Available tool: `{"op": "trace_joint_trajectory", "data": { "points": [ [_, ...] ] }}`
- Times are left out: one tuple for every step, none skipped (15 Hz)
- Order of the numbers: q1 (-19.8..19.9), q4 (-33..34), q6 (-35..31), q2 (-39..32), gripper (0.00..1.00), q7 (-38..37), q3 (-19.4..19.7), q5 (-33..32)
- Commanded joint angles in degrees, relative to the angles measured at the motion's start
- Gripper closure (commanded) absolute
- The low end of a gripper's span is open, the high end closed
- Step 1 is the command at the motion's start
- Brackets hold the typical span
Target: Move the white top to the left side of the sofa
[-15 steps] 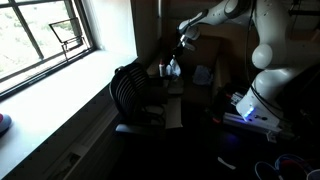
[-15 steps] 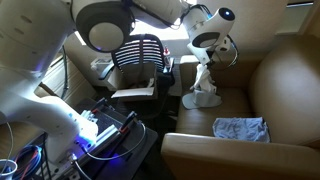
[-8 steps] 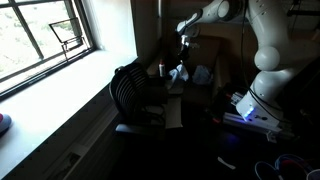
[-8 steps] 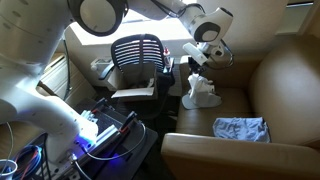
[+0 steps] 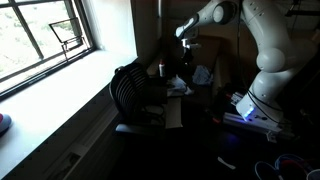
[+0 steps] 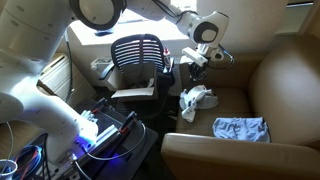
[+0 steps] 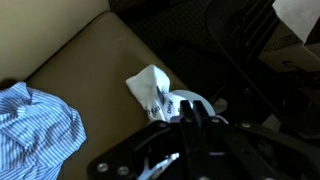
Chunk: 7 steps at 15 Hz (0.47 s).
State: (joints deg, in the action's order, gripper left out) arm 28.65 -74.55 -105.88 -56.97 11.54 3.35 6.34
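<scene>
White top (image 6: 195, 100) lies crumpled on the seat of the sofa (image 6: 285, 75), at the end next to the black slatted chair (image 6: 138, 55), well apart from the grey-blue cloth (image 6: 241, 128). We see the gripper (image 6: 197, 67) hanging above it, clear of the fabric; its jaws are nearly closed, though whether they are starting to open we cannot tell. We judge the move nearly done, with only the arm's retreat left

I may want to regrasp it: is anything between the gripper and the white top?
Nothing visible does: the gripper hangs just above the white top on the sofa seat; the blue cloth lies apart.
</scene>
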Motion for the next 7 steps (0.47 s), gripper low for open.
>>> {"op": "trace_joint_trajectory", "data": {
  "points": [
    [-0.94,-0.24,-3.97,-0.37,0.65,0.51,1.43,1.12],
    [-1.43,-1.11,-9.65,-0.37,0.60,0.67,2.04,0.36],
    [-1.92,-0.87,-13.10,-1.06,0.53,0.64,2.92,-0.92],
    [-1.56,-1.66,-17.60,-1.23,0.46,0.02,2.69,-2.22],
    [-1.04,-2.27,-22.96,-1.88,0.38,-0.49,2.57,-1.11],
    [0.58,-2.40,-26.51,-2.63,0.32,-1.06,0.92,2.01],
    [-0.85,-0.51,-20.65,-2.35,0.50,-0.10,2.22,0.53]
  ]
}}
